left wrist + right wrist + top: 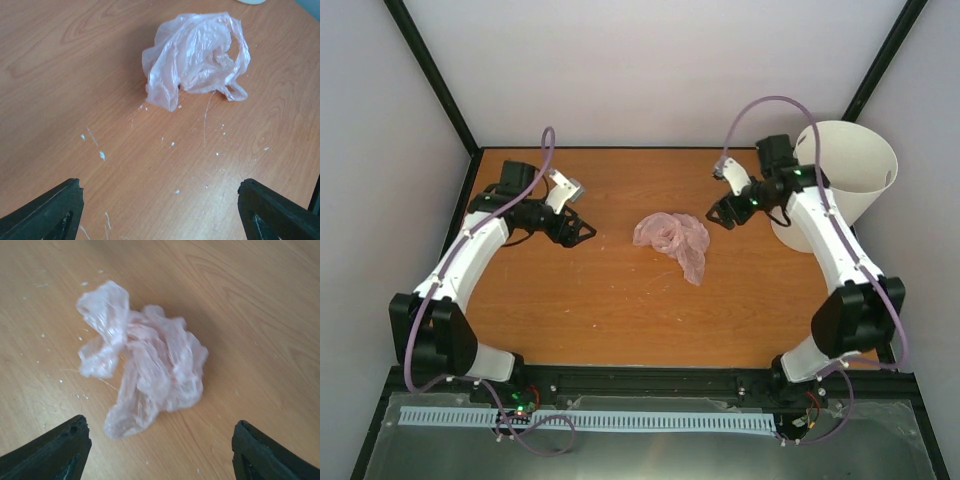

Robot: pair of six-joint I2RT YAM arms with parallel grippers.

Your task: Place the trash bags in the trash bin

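Note:
The pale pink trash bag (673, 240) lies crumpled on the wooden table (590, 300) between the two arms. It also shows in the left wrist view (195, 57) and in the right wrist view (145, 365). The white trash bin (840, 180) stands upright at the back right, behind the right arm. My left gripper (582, 233) is open and empty, left of the bag; in its wrist view (160, 210) the bag lies well ahead. My right gripper (717, 216) is open and empty, just right of the bag; in its wrist view (160, 450) the bag lies close ahead.
A black frame post (430, 70) and pale walls enclose the table on the left, back and right. Small white specks (102, 155) dot the wood in front of the left gripper. A black rail (650, 380) runs along the near edge.

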